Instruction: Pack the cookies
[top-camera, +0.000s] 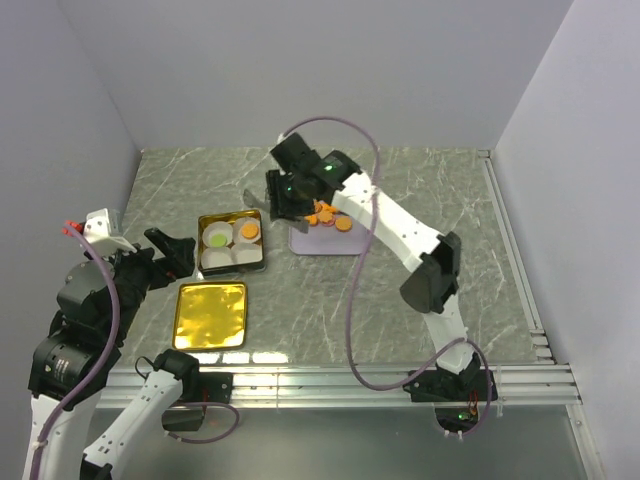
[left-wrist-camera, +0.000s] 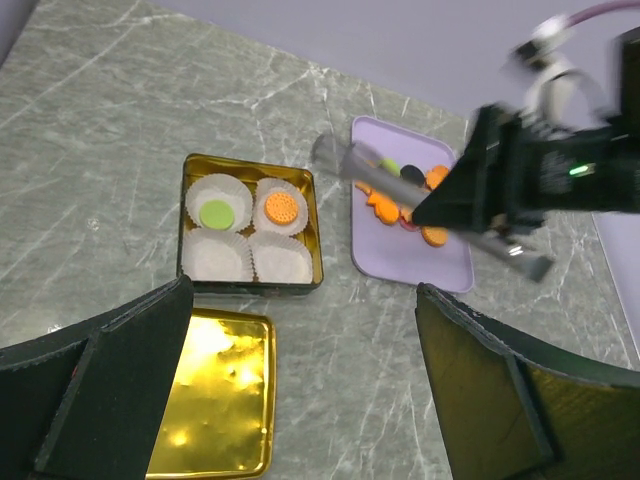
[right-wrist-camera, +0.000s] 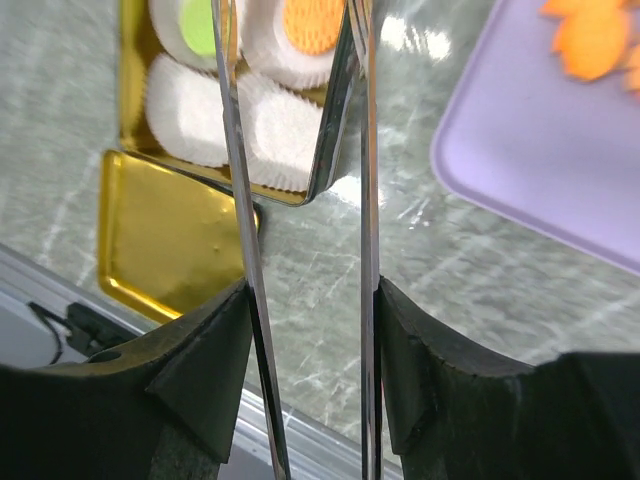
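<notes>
Several orange cookies (top-camera: 328, 217), with a black and a green one, lie on a lilac tray (top-camera: 325, 243); they also show in the left wrist view (left-wrist-camera: 384, 208). A gold tin (top-camera: 264, 240) holds white paper cups. One cup has a green cookie (left-wrist-camera: 216, 213), one an orange cookie (left-wrist-camera: 281, 208). My right gripper (top-camera: 285, 195) is part open and holds metal tongs (left-wrist-camera: 355, 163), whose blades (right-wrist-camera: 236, 150) reach over the tin's edge with nothing visible between them. My left gripper (left-wrist-camera: 305, 290) is open and empty, above the table near the tin.
The gold tin lid (top-camera: 210, 315) lies flat in front of the tin, and shows in the left wrist view (left-wrist-camera: 215, 400) and the right wrist view (right-wrist-camera: 165, 230). Grey walls close the table at left, back and right. A metal rail (top-camera: 330, 375) runs along the near edge.
</notes>
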